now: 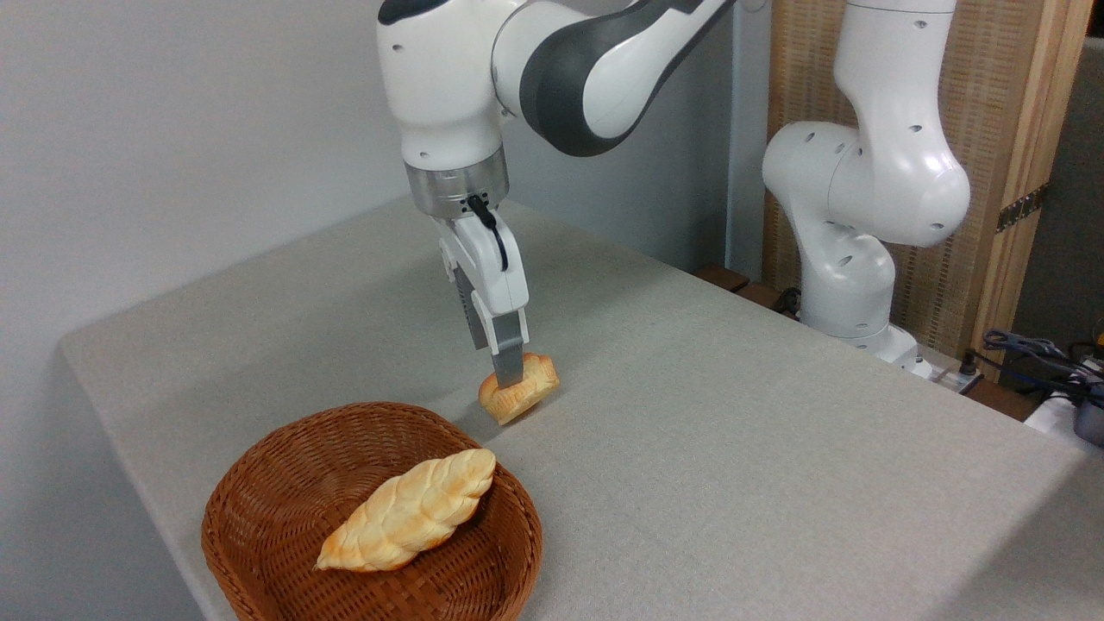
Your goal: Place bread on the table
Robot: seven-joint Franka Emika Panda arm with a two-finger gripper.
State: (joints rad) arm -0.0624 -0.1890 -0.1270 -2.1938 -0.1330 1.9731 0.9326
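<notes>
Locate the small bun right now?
The bun sits mid-frame at the open gripper's fingertips, low down at the table, just beyond the wicker basket rim and to its right.

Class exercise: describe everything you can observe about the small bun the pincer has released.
The bread is a small orange-brown bun with a paler, ridged underside, looking soft and glossy. It is tilted, released by the pincer, whose near finger covers its middle. It sits low down at the grey table, just beyond the wicker basket; whether it touches the cloth is unclear.
</notes>
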